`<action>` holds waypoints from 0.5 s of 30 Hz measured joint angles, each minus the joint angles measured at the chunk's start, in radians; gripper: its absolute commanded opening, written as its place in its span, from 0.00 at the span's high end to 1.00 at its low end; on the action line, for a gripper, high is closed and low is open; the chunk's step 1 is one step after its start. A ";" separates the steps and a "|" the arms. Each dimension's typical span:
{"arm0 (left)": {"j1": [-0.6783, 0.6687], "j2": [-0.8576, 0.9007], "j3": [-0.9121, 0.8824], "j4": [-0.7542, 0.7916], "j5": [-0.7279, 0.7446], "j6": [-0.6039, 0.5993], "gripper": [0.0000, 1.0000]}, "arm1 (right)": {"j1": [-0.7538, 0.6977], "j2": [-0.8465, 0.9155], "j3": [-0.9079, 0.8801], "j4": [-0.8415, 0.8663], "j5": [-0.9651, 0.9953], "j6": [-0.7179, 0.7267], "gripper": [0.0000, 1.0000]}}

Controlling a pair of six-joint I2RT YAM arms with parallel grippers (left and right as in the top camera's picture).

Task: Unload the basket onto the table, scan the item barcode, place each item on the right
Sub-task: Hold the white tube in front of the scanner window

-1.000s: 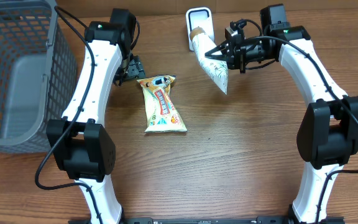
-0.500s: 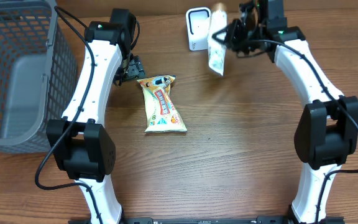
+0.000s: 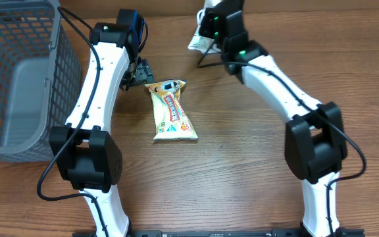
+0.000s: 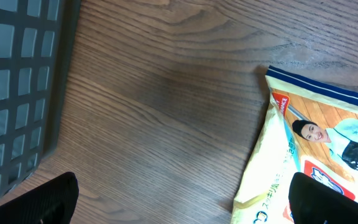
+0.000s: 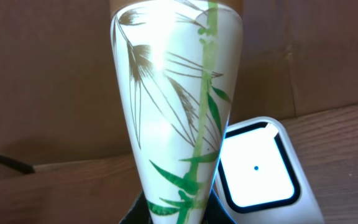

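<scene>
The item is a white tapered pouch with a green bamboo print (image 5: 173,106). My right gripper (image 5: 180,211) is shut on its narrow end. The pouch stands upright just left of the white barcode scanner (image 5: 257,168), whose window glows white. In the overhead view my right gripper (image 3: 207,38) is at the table's far edge, covering the scanner, and only a corner of the pouch (image 3: 196,43) shows. My left gripper (image 4: 185,208) is open well above the wood, with one finger (image 4: 331,199) over the edge of a yellow snack bag (image 4: 316,149).
The yellow snack bag (image 3: 170,112) lies flat mid-table, right of the left gripper (image 3: 140,71). A grey mesh basket (image 3: 18,66) fills the far left corner, and its wall (image 4: 17,93) shows in the left wrist view.
My right arm has swung left and back, carrying the pouch from the right of the scanner to just left of it. The left arm and the snack bag have not moved.
</scene>
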 measured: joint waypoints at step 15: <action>0.000 0.000 0.000 0.000 0.000 0.000 0.00 | -0.044 0.135 0.000 0.117 0.118 -0.007 0.96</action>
